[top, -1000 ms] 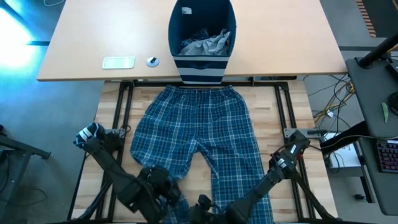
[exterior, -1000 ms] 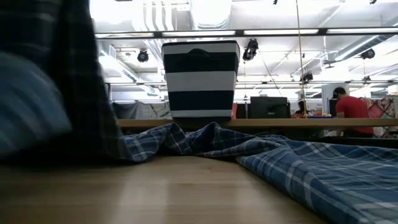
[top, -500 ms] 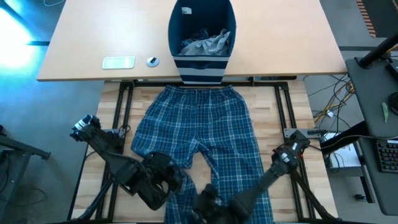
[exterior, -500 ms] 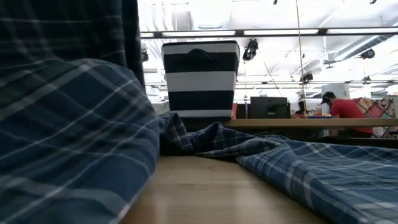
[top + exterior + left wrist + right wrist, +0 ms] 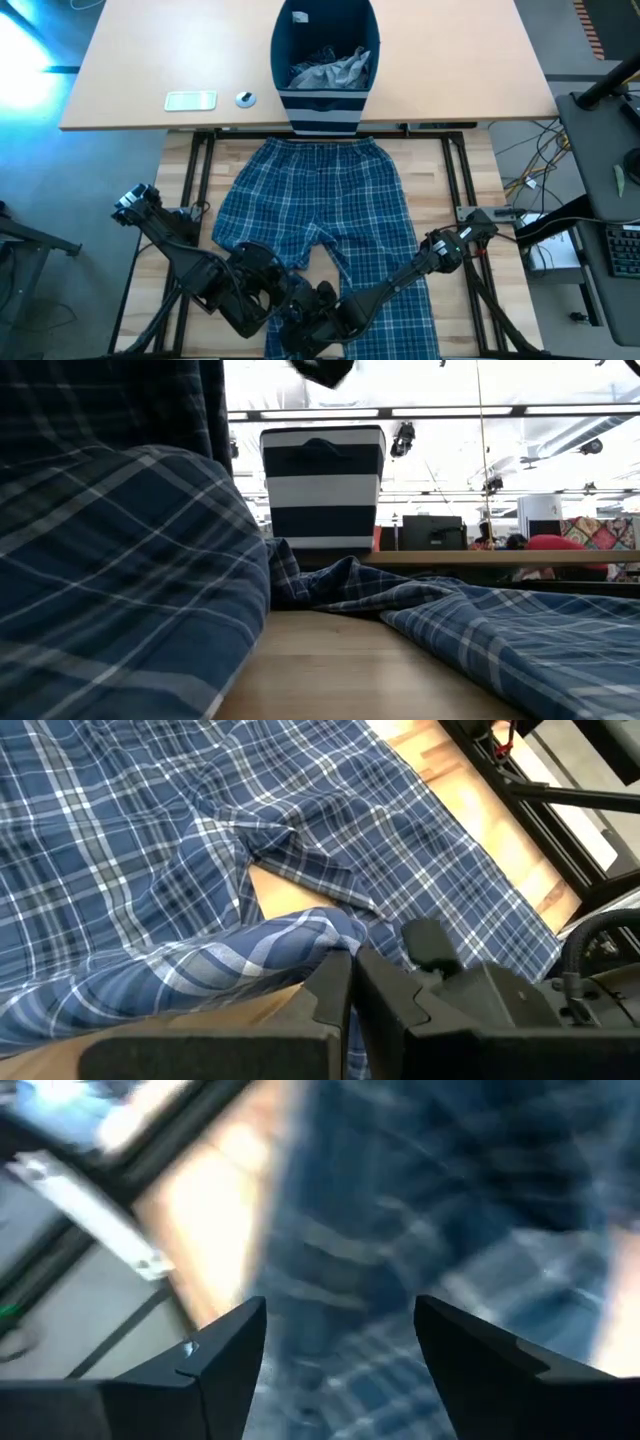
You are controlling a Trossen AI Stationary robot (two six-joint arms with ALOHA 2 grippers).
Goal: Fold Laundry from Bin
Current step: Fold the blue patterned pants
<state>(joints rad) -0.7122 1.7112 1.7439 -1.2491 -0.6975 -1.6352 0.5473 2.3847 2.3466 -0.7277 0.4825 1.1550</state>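
Note:
The blue-and-white plaid trousers lie spread on the near wooden table, waistband toward the bin. My left gripper is shut on the hem end of the picture-left leg, near the table's near edge. My right gripper is open just beside it, over the plaid cloth, touching nothing that I can see. The navy striped bin stands on the far table with grey cloth inside. My left gripper pinches a bunched fold of the trouser leg's end between its two shut fingers. The cloth is raised off the table at the fingers and slopes down slack to the rest of the leg, which lies flat on the table.
A pale flat rectangular object and a small round thing lie on the far table, left of the bin. The black metal frame runs along both sides of the near table. A person in red is far behind.
My left gripper has gone a little toward the far edge and up with the leg's end, and the raised plaid cloth now fills the left of the low view. My right gripper has moved toward the table's far edge, close beside the left gripper.

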